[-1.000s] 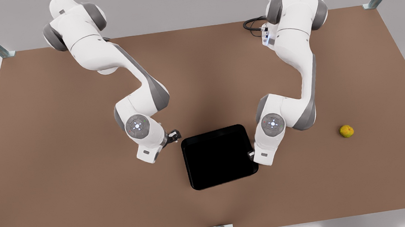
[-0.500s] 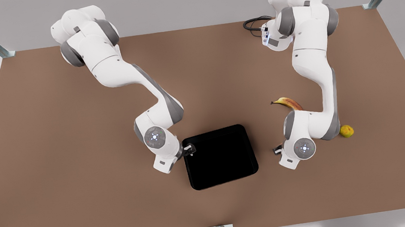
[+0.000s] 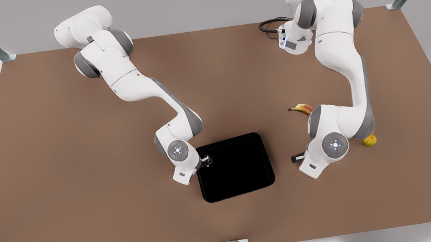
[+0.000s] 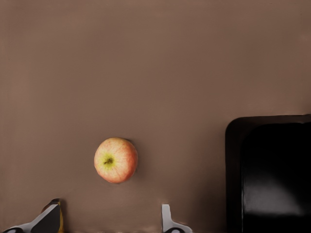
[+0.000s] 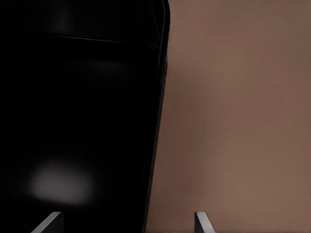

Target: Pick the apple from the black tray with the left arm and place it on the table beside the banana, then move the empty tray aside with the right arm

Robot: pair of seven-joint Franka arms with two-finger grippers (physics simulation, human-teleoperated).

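Beside the black tray (image 4: pixel 272 174), the apple (image 4: pixel 115 159) lies just beyond the spread left hand (image 4: pixel 109 224).

The front camera looks steeply down over my whole surface (image 3: pixel 67 192). Both my wrist cameras stare straight down, close, sharing the black tray (image 4: pixel 272 174).

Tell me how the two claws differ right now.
Left claw hangs over bare table by the apple, apart from the tray; right claw straddles the tray's rim. Left claw is nearer the banana; right claw is across the tray from it. Both are open and empty.
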